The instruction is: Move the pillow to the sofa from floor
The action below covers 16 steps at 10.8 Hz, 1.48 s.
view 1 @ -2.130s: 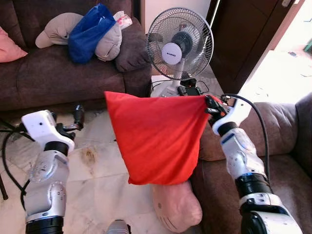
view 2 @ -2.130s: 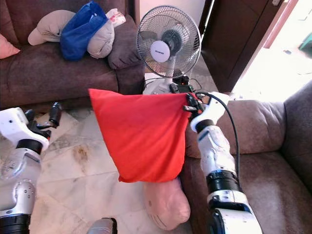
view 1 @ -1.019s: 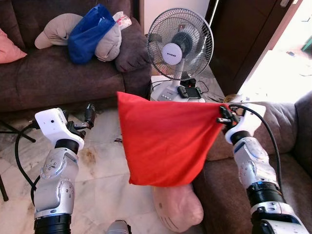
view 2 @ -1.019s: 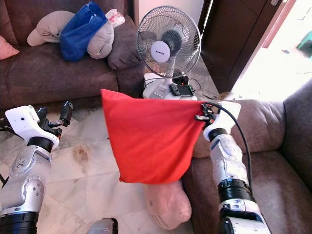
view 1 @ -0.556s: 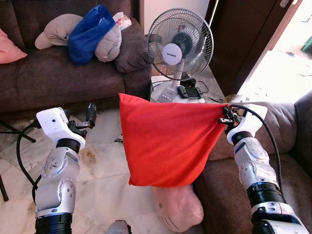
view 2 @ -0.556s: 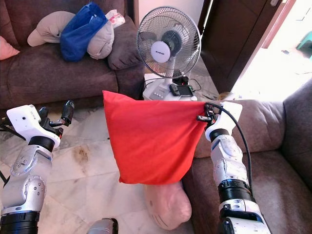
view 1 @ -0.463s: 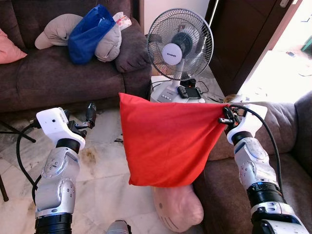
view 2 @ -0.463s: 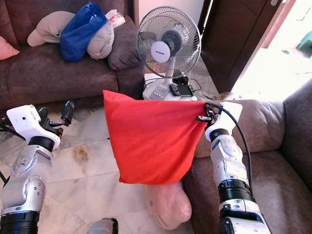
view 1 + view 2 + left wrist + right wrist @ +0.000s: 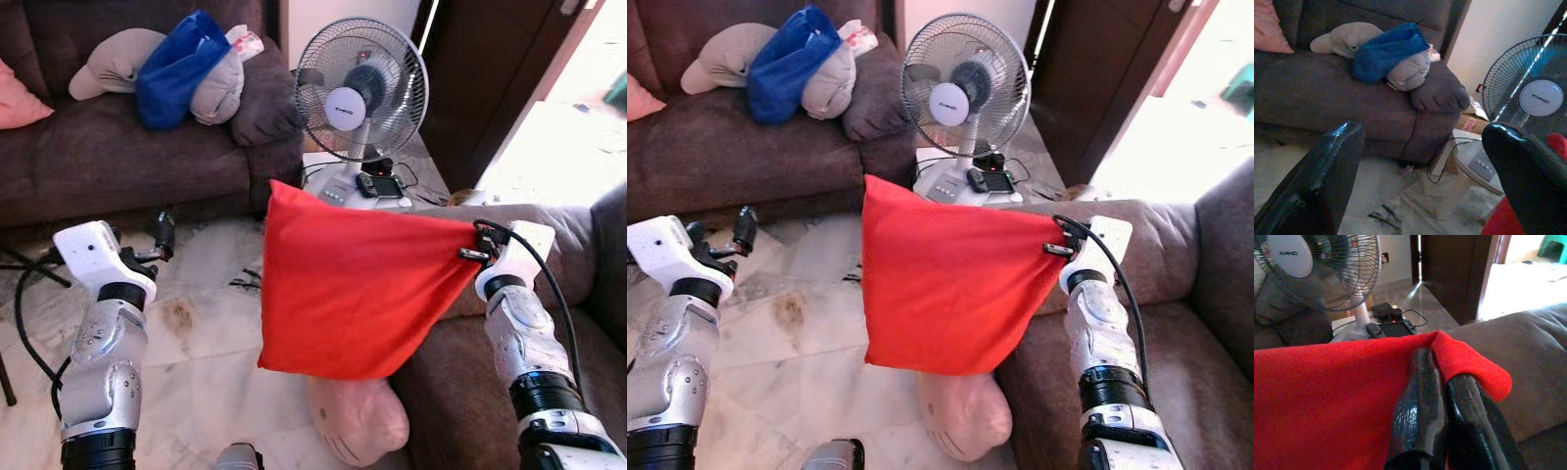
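Note:
A red pillow (image 9: 358, 289) hangs in the air by one corner, held up over the floor beside the brown sofa's arm (image 9: 549, 240) on my right. My right gripper (image 9: 473, 247) is shut on that corner; the right wrist view shows its black fingers (image 9: 1425, 396) pinching the red cloth (image 9: 1327, 396). My left gripper (image 9: 160, 235) is raised over the marble floor at the left, open and holding nothing, its fingers (image 9: 1327, 171) wide apart.
A pink pillow (image 9: 358, 421) lies on the floor under the red one. A white standing fan (image 9: 361, 93) with cables stands behind it. A second brown sofa (image 9: 118, 147) at the back left carries a beige cushion, a blue bag (image 9: 181, 64) and a pink cushion.
My right gripper has carried the red pillow to the right, toward the sofa on that side. My left arm has barely moved.

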{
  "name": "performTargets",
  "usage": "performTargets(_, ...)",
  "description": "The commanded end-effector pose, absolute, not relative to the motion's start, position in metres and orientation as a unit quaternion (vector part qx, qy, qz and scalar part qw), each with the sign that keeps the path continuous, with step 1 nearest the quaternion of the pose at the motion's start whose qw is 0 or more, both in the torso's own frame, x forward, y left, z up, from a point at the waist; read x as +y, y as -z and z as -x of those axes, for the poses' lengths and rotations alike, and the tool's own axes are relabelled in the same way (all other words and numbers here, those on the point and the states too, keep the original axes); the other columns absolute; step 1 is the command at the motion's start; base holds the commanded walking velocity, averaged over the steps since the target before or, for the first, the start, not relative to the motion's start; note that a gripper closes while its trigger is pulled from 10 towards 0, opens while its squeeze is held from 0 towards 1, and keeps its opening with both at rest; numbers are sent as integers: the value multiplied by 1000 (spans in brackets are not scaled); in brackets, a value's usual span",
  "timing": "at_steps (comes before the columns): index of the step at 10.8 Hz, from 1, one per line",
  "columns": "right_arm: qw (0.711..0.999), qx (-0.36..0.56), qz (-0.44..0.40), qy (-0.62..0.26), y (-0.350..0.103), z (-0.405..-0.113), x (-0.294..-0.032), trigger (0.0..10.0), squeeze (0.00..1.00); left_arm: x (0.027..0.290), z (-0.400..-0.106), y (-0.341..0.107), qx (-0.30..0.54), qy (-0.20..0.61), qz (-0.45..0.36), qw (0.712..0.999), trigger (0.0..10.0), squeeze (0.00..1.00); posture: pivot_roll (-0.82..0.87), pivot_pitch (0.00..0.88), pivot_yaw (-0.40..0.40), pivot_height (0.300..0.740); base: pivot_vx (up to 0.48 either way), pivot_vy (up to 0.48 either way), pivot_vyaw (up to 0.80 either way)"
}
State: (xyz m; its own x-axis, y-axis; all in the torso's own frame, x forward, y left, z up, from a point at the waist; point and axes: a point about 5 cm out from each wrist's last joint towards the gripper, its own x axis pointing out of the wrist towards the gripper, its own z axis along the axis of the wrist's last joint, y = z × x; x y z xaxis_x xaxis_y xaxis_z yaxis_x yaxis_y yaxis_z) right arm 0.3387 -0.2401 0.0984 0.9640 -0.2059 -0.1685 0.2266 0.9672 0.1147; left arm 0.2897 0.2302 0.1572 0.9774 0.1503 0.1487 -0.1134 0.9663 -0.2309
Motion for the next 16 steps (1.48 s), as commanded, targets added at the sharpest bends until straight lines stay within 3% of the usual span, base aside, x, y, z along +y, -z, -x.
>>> performTargets(1, 985, 77, -70, 136, -99, -335, -254, 10000, 0, 229, -290, -157, -84, -68, 103, 989, 10000, 0, 163, 57, -68, 740, 0, 0, 0)
performTargets(3, 986, 75, -62, 132, -99, -336, -250, 10000, 0, 227, -291, -157, -85, -63, 105, 989, 10000, 0, 163, 61, -67, 740, 0, 0, 0)
performTargets(4, 991, 47, -85, 92, -105, -339, -240, 10000, 0, 225, -292, -158, -85, -60, 107, 989, 10000, 0, 162, 63, -66, 740, 0, 0, 0)
performTargets(5, 993, 10, -121, -5, -115, -341, -215, 10000, 0, 222, -293, -158, -85, -53, 109, 989, 10000, 0, 158, 65, -64, 740, 0, 0, 0)
performTargets(8, 987, -13, -134, -92, -122, -343, -184, 10000, 0, 217, -293, -160, -89, -37, 115, 989, 10000, 0, 165, 69, -67, 740, 0, 0, 0)
performTargets(12, 982, -22, -126, -138, -128, -342, -176, 10000, 0, 242, -291, -144, -69, -54, 174, 981, 10000, 0, 159, 66, -74, 740, 0, 0, 0)
performTargets(13, 982, -22, -125, -139, -128, -341, -176, 10000, 0, 249, -291, -141, -67, -65, 183, 979, 10000, 639, 160, 65, -75, 740, 0, 0, 0)
performTargets(14, 982, -22, -123, -140, -128, -341, -177, 10000, 0, 264, -292, -139, -72, -69, 202, 974, 10000, 1000, 160, 63, -76, 740, 0, 0, 0)
performTargets(16, 982, -22, -121, -144, -128, -341, -177, 10000, 0, 276, -299, -132, -53, -44, 207, 976, 10000, 1000, 154, 63, -78, 740, 0, 0, 0)
